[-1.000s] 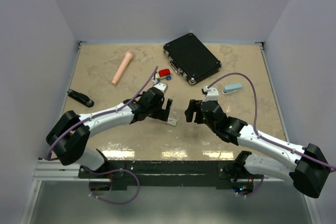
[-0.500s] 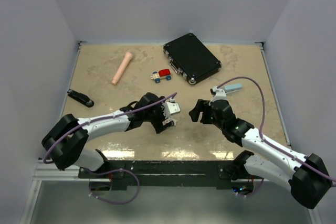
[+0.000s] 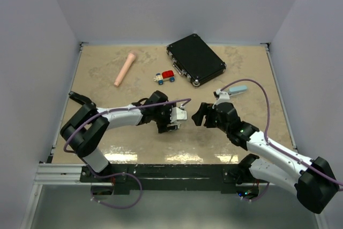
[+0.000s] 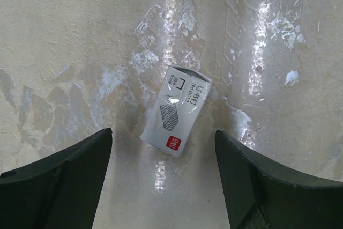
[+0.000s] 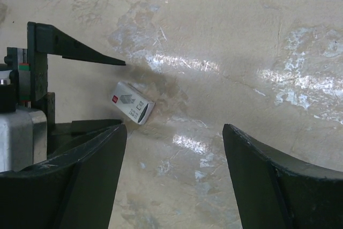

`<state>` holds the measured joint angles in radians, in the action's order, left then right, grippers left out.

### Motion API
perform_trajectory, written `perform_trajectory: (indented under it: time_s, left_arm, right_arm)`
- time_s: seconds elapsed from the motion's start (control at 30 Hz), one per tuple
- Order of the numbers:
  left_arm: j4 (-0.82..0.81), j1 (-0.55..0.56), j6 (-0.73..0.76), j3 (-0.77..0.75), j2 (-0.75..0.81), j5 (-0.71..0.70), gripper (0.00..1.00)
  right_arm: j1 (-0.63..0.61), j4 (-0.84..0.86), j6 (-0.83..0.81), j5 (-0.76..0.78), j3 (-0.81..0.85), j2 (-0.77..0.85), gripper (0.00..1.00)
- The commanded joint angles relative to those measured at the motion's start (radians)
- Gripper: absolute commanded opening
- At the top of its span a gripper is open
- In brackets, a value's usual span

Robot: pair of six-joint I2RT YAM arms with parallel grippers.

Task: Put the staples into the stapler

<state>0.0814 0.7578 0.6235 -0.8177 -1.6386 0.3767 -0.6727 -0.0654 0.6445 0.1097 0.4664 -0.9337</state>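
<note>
A small white cardboard staple box [image 4: 177, 109] lies flat on the beige table, printed with a picture of staples and a red logo. My left gripper [image 4: 163, 186] is open and hovers right over it, a finger on either side, touching nothing. The box also shows in the right wrist view [image 5: 133, 103], next to the left gripper's fingers [image 5: 75, 52]. My right gripper [image 5: 174, 186] is open and empty, just right of the box. In the top view the left gripper [image 3: 170, 122] and right gripper [image 3: 199, 115] face each other. The black stapler [image 3: 75, 96] lies at the far left, partly behind my left arm. No bare staple strip is in view.
A black case [image 3: 195, 59] lies at the back centre-right. A small red toy car [image 3: 165, 77] and a pink cylinder [image 3: 125, 68] lie at the back left. A pale blue block [image 3: 237, 89] lies behind the right arm. Purple cables loop over both arms.
My left arm has folded, its elbow moving back over the stapler. Its gripper has turned to point right and settled over the box. My right gripper has barely moved.
</note>
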Motion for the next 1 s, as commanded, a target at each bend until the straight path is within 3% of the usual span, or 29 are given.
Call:
perform_trajectory:
  time_s: [0.0,0.43,0.77,0.97]
  left_arm:
    - [0.054,-0.012,0.055,-0.060,-0.039,0.085,0.81]
    - [0.126,-0.011,0.028,-0.072,-0.081,0.076,0.66]
    - [0.156,-0.006,-0.064,-0.093,-0.096,0.110,0.43]
    - [0.132,0.005,-0.100,-0.071,-0.073,0.087,0.43]
  right_arm:
    - [0.007,0.044,0.004,-0.011,-0.012,0.004,0.77]
    - [0.013,0.121,0.033,-0.071,-0.012,-0.094,0.76]
    - [0.018,0.167,0.069,-0.128,0.001,-0.218,0.73]
    - [0.019,0.222,0.061,-0.183,0.008,-0.289,0.69]
